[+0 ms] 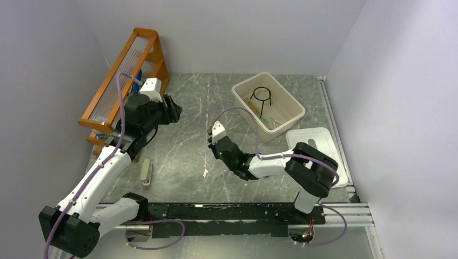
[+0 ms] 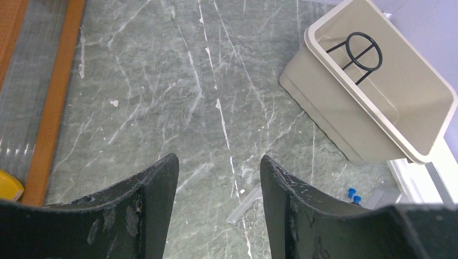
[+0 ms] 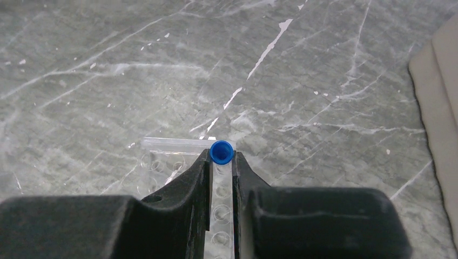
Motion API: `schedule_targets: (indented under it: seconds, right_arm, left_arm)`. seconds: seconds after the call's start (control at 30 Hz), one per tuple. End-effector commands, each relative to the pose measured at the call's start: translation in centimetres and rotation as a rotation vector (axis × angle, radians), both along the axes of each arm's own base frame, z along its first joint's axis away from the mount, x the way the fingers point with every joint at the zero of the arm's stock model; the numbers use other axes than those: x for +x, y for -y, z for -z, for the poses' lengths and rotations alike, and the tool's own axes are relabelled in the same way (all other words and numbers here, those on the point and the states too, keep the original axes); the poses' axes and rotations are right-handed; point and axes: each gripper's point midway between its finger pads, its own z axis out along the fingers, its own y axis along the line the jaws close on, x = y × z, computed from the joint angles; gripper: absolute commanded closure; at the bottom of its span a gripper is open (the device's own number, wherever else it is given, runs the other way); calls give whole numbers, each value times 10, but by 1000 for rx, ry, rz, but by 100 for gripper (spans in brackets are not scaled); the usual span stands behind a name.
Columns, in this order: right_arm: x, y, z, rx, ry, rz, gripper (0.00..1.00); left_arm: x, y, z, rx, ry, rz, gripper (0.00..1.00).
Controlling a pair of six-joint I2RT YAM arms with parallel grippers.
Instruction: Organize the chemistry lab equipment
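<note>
My right gripper is shut on a small blue-capped piece, held just above a clear plastic tray with round holes. From above, that gripper hangs over the middle of the table. My left gripper is open with nothing between its fingers, up near the orange rack in the top view. A black wire ring and a green-handled tool lie in the beige bin. Two more blue-capped pieces show beside the clear tray.
A white lid lies right of the bin. A small beige block rests near the left arm. Grey walls close in the table on three sides. A yellow object sits by the rack's foot.
</note>
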Motion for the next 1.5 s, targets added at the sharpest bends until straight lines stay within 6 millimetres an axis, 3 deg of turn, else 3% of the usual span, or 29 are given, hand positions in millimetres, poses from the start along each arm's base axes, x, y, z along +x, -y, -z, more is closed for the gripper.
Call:
schedule_targets:
  seconds: [0.0,0.4,0.53,0.7,0.8,0.97,1.1,1.2,1.47]
  right_arm:
    - [2,1,-4,102,-112,-5,96]
    - [6,1,7,64,-121,-10,94]
    - [6,3,4,70,-112,-8,82]
    - [4,5,-22,119,-127,12,51]
    - [2,1,-41,122,-146,-4,47]
    - [-5,12,-63,153,-174,21,46]
    - [-11,38,-71,167,-228,136,46]
    - [-13,71,-62,128,-259,292,50]
    - [-35,167,-5,30,-406,687,53]
  left_arm:
    - [2,2,-6,-20,26,17,39]
    - [1,1,-5,-15,25,14,39]
    - [1,1,-5,-13,27,14,39]
    - [1,1,-6,-10,28,14,33]
    - [0,0,-7,-9,32,14,30]
    - [-1,0,-9,-12,46,15,27]
    - [-3,4,-10,-15,51,43,27]
    - [-4,5,-11,-16,57,54,27]
    - [-6,13,-10,-36,59,97,28]
